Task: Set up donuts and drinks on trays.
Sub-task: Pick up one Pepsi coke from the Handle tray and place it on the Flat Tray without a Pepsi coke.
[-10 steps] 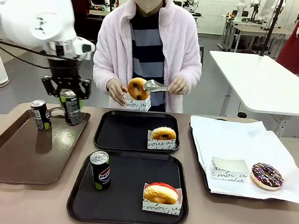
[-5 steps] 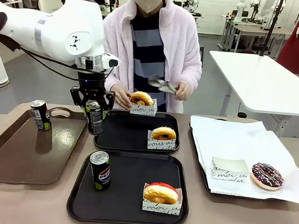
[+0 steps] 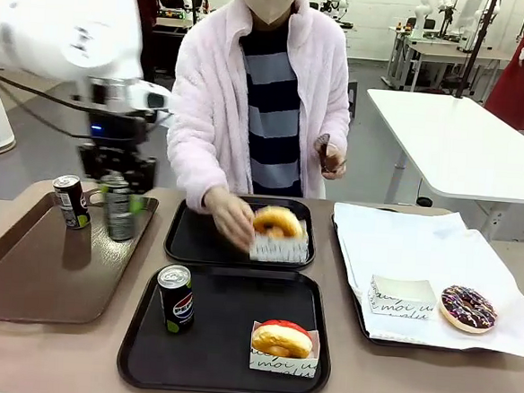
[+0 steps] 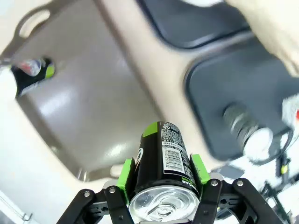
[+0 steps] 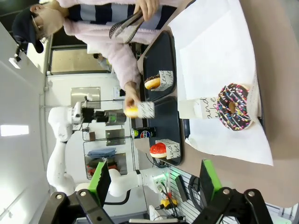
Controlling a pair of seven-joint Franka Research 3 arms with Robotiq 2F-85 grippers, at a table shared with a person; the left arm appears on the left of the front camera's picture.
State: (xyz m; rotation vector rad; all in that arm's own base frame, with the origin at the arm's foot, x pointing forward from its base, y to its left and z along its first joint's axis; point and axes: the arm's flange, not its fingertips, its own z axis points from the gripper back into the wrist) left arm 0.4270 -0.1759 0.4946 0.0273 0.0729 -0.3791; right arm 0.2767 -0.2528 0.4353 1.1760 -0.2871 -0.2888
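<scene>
Firmly pinched between the green pads of the left gripper point(image 3: 117, 189), a slim black soda can with a silver top and green base band point(image 3: 118, 215) hangs upright over the right part of a glossy brown tray with handles point(image 3: 31, 279). A second such can point(image 3: 69, 201) stands at that tray's far end. Between the held can and the near black plastic tray point(image 3: 225, 338) there is only bare table. That tray carries a can with a round red-white-blue logo point(image 3: 176, 298) and a red-glazed donut point(image 3: 281, 337) in a white sleeve printed "moi". On the far black tray point(image 3: 201, 233) the person's hand point(image 3: 232, 220) blurs against a golden donut in a sleeve point(image 3: 278, 222). The other hand point(image 3: 332, 156) is raised at the chest. To the right, white paper point(image 3: 420, 248) lines a tray with an empty sleeve point(image 3: 401, 297) and a chocolate sprinkled donut point(image 3: 467, 308). The left wrist view adds a barcode and small print on the held can, too fine to read. The right wrist view shows the right gripper point(image 5: 155, 175) with jaws spread on nothing. It also shows metal tongs point(image 5: 125, 27) in the raised hand, and two sleeved donuts at the far tray: one standing point(image 5: 154, 82), one in the hand point(image 5: 138, 110).
</scene>
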